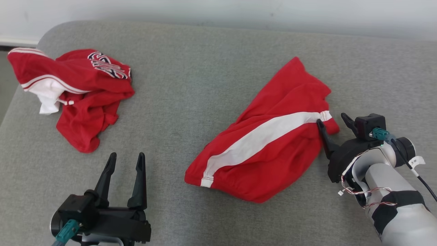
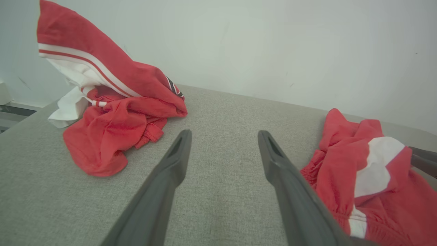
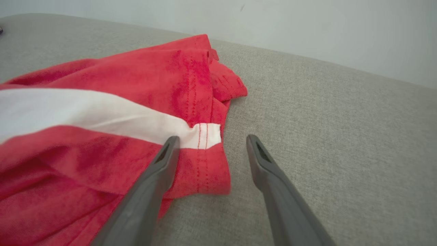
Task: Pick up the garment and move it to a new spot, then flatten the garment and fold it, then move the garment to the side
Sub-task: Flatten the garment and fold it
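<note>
garment (image 1: 269,143): red, white stripe, right of cushion (image 1: 205,85) centre | right gripper (image 1: 331,119): fingers spread astride its right hem corner | left gripper (image 1: 126,155): spread, empty, near front edge | judged soft, light, limp; pinch hem corner

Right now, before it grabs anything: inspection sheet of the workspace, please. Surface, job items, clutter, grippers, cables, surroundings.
surface: grey fabric pad, bare between the two garments.
job's things: red striped garment, rumpled, lying right of centre, not held.
clutter: second red-and-white garment, crumpled in a heap at far left.
grippers: left gripper open over bare pad, holding nothing; right gripper open at the striped garment's hem, one finger over the cloth, the other over the pad.
cables: black cable with teal plug and thin loose wires on the right arm.
surroundings: pale wall behind the pad.
</note>
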{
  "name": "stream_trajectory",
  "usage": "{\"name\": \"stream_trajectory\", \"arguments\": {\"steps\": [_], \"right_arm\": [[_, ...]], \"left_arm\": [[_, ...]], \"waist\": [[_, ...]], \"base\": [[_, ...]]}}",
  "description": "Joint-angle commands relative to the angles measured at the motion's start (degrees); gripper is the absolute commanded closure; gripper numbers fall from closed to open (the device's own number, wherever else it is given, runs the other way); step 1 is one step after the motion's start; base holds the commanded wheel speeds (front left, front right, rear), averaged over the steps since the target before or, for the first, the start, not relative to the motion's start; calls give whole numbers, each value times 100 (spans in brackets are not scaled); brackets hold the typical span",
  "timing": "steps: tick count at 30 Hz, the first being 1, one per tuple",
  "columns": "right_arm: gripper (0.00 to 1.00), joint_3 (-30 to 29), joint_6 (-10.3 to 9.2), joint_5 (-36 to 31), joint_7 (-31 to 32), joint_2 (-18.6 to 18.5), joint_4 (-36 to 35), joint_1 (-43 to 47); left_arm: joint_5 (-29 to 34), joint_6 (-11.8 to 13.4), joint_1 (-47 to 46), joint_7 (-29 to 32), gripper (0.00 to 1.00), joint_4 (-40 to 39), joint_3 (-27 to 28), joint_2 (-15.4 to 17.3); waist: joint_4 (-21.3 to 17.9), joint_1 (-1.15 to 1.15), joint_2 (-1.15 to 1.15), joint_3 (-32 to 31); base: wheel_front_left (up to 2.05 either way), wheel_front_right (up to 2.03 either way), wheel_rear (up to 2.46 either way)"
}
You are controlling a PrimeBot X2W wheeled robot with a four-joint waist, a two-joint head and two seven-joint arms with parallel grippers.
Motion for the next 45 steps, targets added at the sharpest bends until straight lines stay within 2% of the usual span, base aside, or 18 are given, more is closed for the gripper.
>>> {"name": "stream_trajectory", "arguments": {"steps": [1, 3, 4, 5, 11, 15, 20, 26, 33, 37, 38, 39, 45], "right_arm": [[0, 51, -13, 86, -56, 0, 108, -76], [0, 154, -13, 186, -69, 32, 285, -141], [56, 210, -13, 227, -67, 48, 361, -167], [100, 267, -13, 275, -84, 54, 419, -197], [100, 468, -13, 497, -448, -16, 469, -258], [100, 513, -13, 467, -543, -84, 195, -37], [100, -18, -13, 249, -548, -195, -1144, 724], [100, -772, -13, 21, -550, -98, -2533, 2035], [100, -1502, -13, -136, -551, 139, -3419, 3156], [100, -1884, -13, -171, -551, 320, -3586, 3673], [54, -1940, -13, -203, -551, 346, -3588, 3735], [0, -1973, -13, -200, -551, 396, -3591, 3778], [0, -2181, -13, -420, -552, 655, -4200, 3869]], "left_arm": [[-34, 15, -56, -4, 0, 11, -27, -1], [-54, 27, -63, -4, 0, 25, -55, 0], [-64, 23, -70, -4, 0, 35, -65, 0], [-74, 26, -77, -4, 0, 47, -72, 0], [-67, 57, -10, -4, 0, 84, -13, 0], [-18, 50, 114, -4, 0, 117, 53, 0], [26, 33, 276, -4, 0, 132, 156, 0], [57, -2, 413, -4, 0, 155, 215, 0], [25, 12, 466, -4, 0, 134, 210, 2], [29, 14, 521, -4, 0, 121, 239, 1], [25, 14, 535, -4, 0, 117, 246, 1], [19, 12, 550, -4, 0, 118, 257, 0], [58, -7, 605, -4, 0, 103, 301, 1]], "waist": [[139, -1, -1, 131], [165, -1, -1, 153], [174, -1, -1, 162], [179, -1, -1, 170], [58, -1, -1, 62], [-150, -1, -1, -141], [-483, -1, -1, -368], [-769, -1, -1, -514], [-910, -1, -1, -537], [-978, -1, -1, -551], [-995, -1, -1, -556], [-1013, -1, -1, -567], [-1121, -1, -1, -664]], "base": [[0, 0, 0], [0, 0, 0], [0, 0, 0], [0, 0, 0], [0, 0, 0], [0, 0, 0], [0, 0, 0], [0, 0, 0], [0, 0, 0], [0, 0, 0], [0, 0, 0], [0, 0, 0], [0, 0, 0]]}}
